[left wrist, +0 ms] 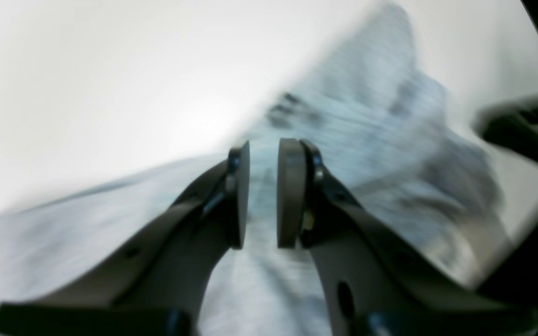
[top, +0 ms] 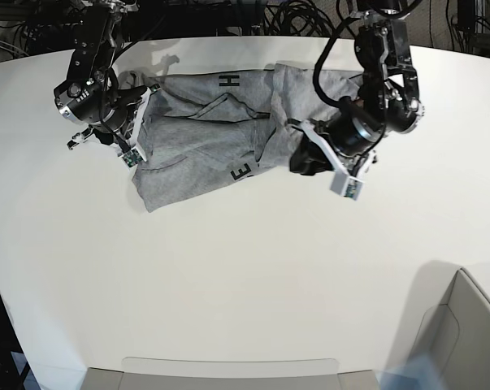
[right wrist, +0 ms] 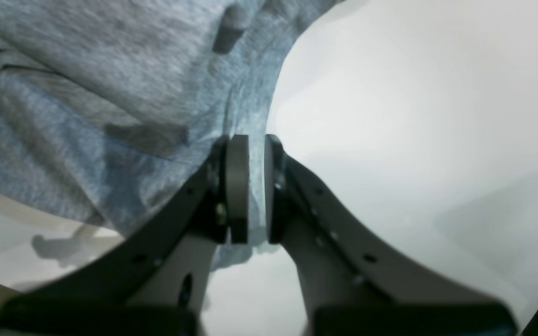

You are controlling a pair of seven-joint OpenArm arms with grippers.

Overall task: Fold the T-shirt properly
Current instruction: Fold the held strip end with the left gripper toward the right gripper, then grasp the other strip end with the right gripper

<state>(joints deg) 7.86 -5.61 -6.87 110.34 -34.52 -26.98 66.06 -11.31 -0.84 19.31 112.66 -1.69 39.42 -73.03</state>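
The heather-grey T-shirt (top: 197, 146) lies crumpled on the white table (top: 228, 276) at the back middle, with black letters showing in two spots. My left gripper (top: 300, 161) is at the shirt's right edge. In the left wrist view, which is blurred, its pads (left wrist: 263, 196) stand narrowly apart with grey cloth (left wrist: 367, 116) running between them. My right gripper (top: 140, 122) is at the shirt's left edge. In the right wrist view its pads (right wrist: 256, 186) are nearly closed, well above the cloth's edge (right wrist: 87, 93).
A grey box (top: 464, 341) stands at the front right corner. A grey tray rim (top: 228, 372) runs along the front edge. Cables (top: 253, 16) hang behind the table. The other arm shows dark at the left wrist view's right edge (left wrist: 521, 130).
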